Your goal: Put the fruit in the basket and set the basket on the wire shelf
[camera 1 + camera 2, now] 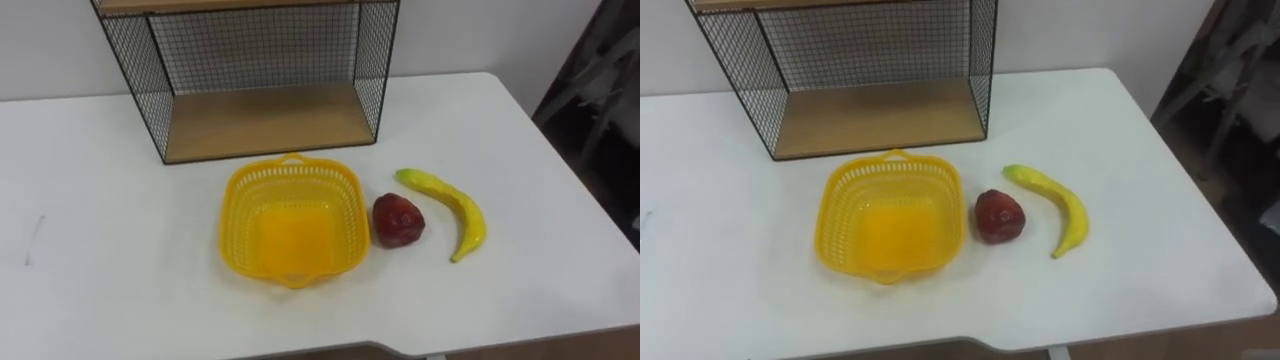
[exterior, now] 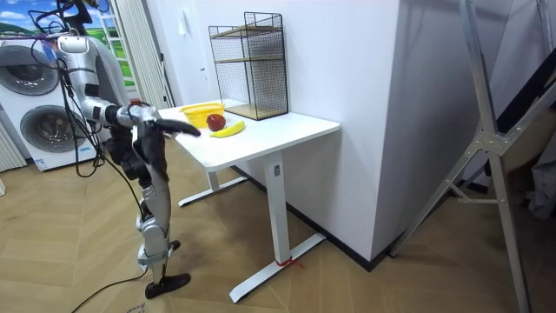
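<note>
Basket [image 1: 290, 225], yellow, empty: sat on the bench [image 1: 80, 200] before the wire shelf [image 1: 265, 122], mouth up for loading. Red fruit [image 1: 398, 220] and banana [image 1: 452, 212] lay beside it, unloaded. Right hand [image 2: 187, 128] hovered at bench edge; grip indiscernible.

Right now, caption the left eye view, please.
Empty basket on table, apple and banana to its right, wire shelf behind.

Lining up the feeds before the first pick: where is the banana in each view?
Left eye view: banana right of centre, just right of the red fruit.
Right eye view: banana right of centre, right of the red fruit.
Room view: banana upper left, at the table near edge.
Shared landmark: the yellow basket, next to the red fruit in all three.
</note>
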